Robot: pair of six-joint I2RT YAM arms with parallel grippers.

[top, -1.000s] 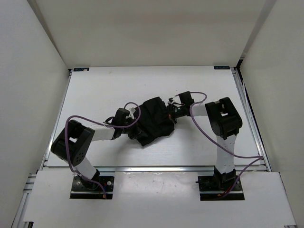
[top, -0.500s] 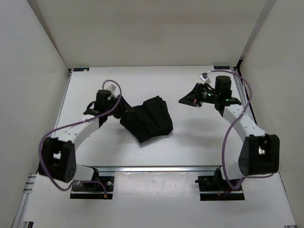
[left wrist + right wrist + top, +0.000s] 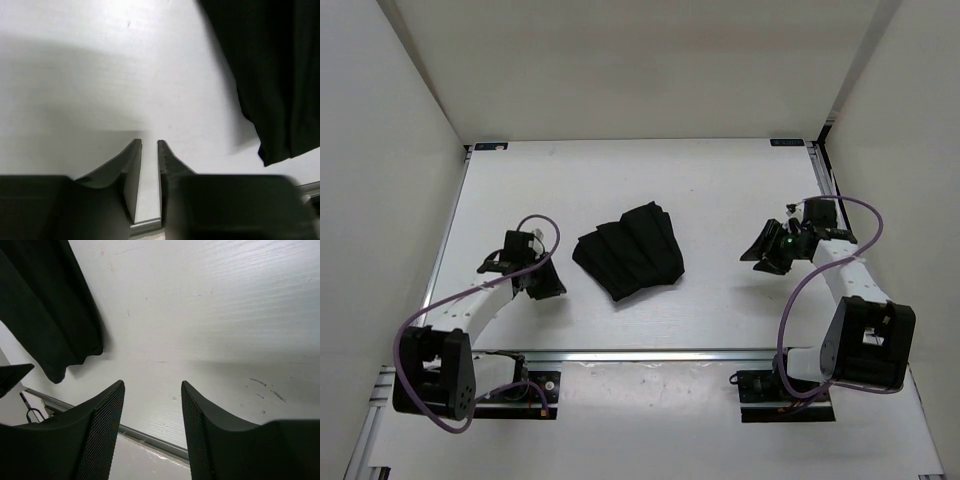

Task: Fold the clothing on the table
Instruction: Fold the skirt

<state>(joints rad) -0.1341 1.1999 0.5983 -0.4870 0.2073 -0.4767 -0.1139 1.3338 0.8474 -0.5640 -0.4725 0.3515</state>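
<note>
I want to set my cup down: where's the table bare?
Bare: the far strip of the table beyond the clothing, and the near strip before the front rail. Crowded: the middle, where left gripper and right gripper flank the clothing.

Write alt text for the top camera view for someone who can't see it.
Black clothing lies folded into a compact bundle near the middle of a white table. The left gripper and right gripper flank it, both apart from the fabric and holding nothing.
</note>
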